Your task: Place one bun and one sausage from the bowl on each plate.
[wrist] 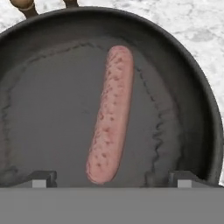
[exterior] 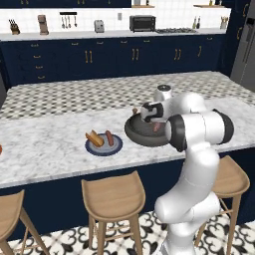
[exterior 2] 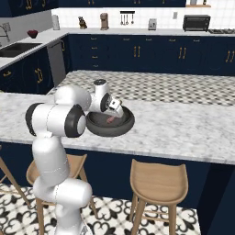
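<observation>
I had the jaws (wrist: 112,178) spread fully wide and holding nothing, hanging at a slant inside the bowl (exterior: 134,133), both tips showing low in the hand view on either side of the near end of the sausage (wrist: 109,139). That was on purpose: the sausage lay lengthwise between the tips, so a close across its narrow width looked like the plain way to take it. The sausage rested flat on the dark bowl floor, alone in the part I could see, well clear of the wall. The bowl sat on the marble desk (exterior: 45,144) near its front edge, right under the arm's wrist. To the bowl's left along that same front edge was the blue plate (exterior: 103,146), near but apart from the bowl, and it carried a bun (exterior: 94,138) and a second sausage (exterior: 109,137) side by side, so I judged that plate served. A brown knob-like thing (wrist: 22,4) showed just past the bowl's far rim in the hand view; I couldn't tell what it was. I judged the step as picking the sausage for the other plate. Risk as I saw it: the round sausage rolling or squirting out if the tips landed too near its end.
</observation>
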### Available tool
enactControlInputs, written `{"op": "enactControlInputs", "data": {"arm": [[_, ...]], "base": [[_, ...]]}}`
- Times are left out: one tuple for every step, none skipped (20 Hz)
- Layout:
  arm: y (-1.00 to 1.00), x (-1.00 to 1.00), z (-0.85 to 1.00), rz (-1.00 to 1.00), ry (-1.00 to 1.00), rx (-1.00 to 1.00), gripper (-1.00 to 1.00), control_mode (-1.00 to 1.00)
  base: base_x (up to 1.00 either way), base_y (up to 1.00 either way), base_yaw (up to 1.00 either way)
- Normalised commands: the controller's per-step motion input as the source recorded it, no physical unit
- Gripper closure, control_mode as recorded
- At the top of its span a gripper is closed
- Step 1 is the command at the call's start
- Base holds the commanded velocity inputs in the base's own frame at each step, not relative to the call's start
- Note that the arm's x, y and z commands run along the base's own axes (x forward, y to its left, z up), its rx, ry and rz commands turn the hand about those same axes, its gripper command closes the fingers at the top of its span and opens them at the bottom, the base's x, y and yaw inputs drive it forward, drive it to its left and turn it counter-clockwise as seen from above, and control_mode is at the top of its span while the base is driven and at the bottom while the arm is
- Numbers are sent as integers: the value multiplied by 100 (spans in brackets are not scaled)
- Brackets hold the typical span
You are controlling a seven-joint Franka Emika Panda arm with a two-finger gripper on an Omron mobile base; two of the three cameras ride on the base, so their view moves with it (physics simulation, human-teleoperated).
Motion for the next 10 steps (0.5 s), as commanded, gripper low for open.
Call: {"op": "enactControlInputs", "data": {"arm": [[0,49,-43,0,1,0,-100,-100],[0,55,-46,0,3,0,-100,-100],[0,49,-52,0,3,0,-100,-100],[-2,39,-61,0,2,0,-100,-100],[-11,24,-60,0,2,1,-100,-100],[-13,4,-54,0,1,1,-100,-100],[-12,3,-60,0,0,0,-100,-100],[-14,0,-55,0,0,0,-100,-100],[0,0,-34,0,0,0,-100,-100],[0,0,-32,0,0,0,-100,-100]], "base": [[0,0,0],[0,0,0],[0,0,0],[0,0,0],[0,0,0],[0,0,0],[0,0,0],[0,0,0],[0,0,0],[0,0,0]]}}
